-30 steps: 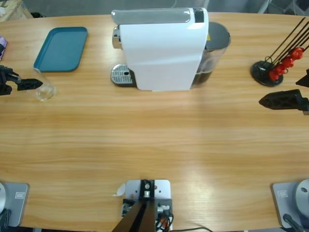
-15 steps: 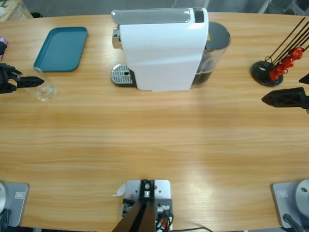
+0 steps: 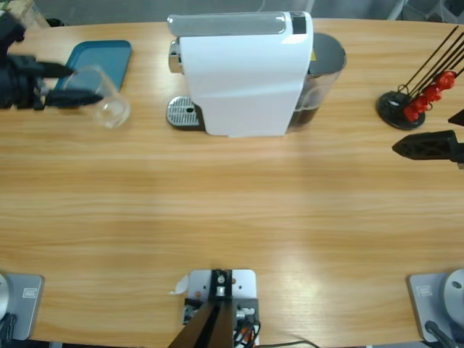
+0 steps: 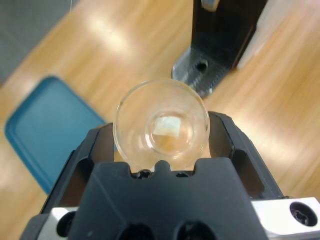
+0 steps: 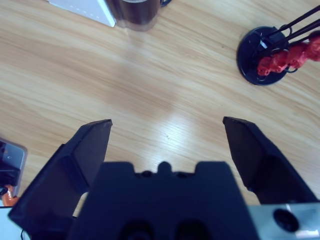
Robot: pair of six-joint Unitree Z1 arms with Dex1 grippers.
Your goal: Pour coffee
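Coffee is not yet poured: left gripper (image 4: 161, 150) clamps an empty glass (image 4: 161, 125) short of the machine (image 3: 243, 72); right gripper (image 5: 167, 130) fingers gape, holding nothing.

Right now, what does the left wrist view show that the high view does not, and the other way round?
Only the left wrist view looks straight down into the glass: it is empty, no coffee inside, with the left gripper closed on its sides. Only the high view shows the whole white machine, the right gripper open at the far edge, and the red pods on their stand. Both show the glass in the left gripper, the teal tray and the machine's drip grid.
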